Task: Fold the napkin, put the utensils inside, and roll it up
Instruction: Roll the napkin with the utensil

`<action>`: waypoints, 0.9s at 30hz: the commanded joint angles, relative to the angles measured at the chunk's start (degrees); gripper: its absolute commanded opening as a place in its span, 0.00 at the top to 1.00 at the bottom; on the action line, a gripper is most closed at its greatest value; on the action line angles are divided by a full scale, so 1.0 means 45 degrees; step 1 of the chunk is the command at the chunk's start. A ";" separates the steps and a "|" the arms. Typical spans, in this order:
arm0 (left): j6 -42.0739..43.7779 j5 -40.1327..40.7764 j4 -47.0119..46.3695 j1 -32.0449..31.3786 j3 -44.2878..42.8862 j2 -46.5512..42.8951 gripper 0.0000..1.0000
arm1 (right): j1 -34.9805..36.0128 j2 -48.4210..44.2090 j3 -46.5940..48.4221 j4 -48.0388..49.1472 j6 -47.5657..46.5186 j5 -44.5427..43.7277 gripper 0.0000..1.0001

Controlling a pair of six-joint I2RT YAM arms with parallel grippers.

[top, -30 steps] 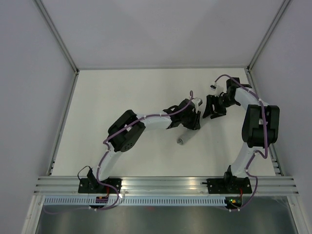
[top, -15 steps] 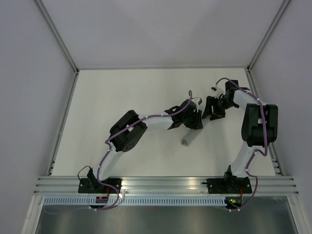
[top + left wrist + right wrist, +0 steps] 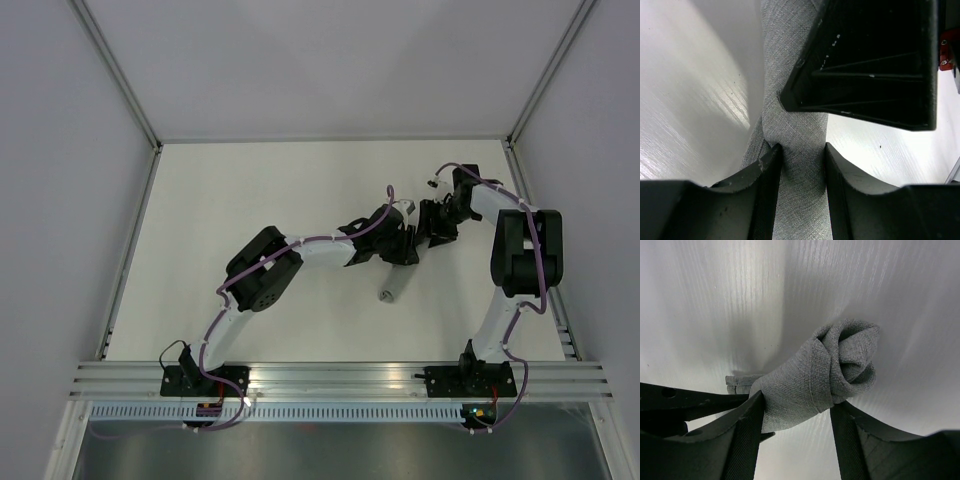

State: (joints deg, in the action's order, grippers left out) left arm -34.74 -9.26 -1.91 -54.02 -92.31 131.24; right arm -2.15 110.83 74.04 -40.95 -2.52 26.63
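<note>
The rolling step looks nearly finished. My left hand (image 3: 801, 147) clenches the napkin (image 3: 815, 372) roll. My right hand (image 3: 797, 402) straddles its end, though I cannot tell whether it grips. Next, snug it up and let go gently.

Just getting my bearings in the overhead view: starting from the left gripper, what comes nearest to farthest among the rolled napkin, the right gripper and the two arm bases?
From the left gripper:
1. rolled napkin, between its fingers, its end trailing toward the bases.
2. right gripper, just to its right.
3. right arm's base, near edge, right side.
4. left arm's base, near edge, left side.
</note>
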 commanded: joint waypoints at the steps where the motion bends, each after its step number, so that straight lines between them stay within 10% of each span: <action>1: -0.0522 -0.0111 0.0718 -0.0105 -0.0053 0.0523 0.54 | 0.0146 0.0060 0.0616 0.0271 0.0522 -0.1483 0.45; 27: 0.1314 -0.0228 0.0718 0.0598 0.2485 -0.4316 0.47 | 0.1435 0.2929 0.5243 0.0155 -0.0610 -0.6757 0.52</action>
State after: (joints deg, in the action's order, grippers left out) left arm -31.81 -9.61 1.17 -51.81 -83.72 117.95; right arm 3.42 121.51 93.80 -39.33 -4.78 4.51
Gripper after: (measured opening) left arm 0.526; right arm 0.478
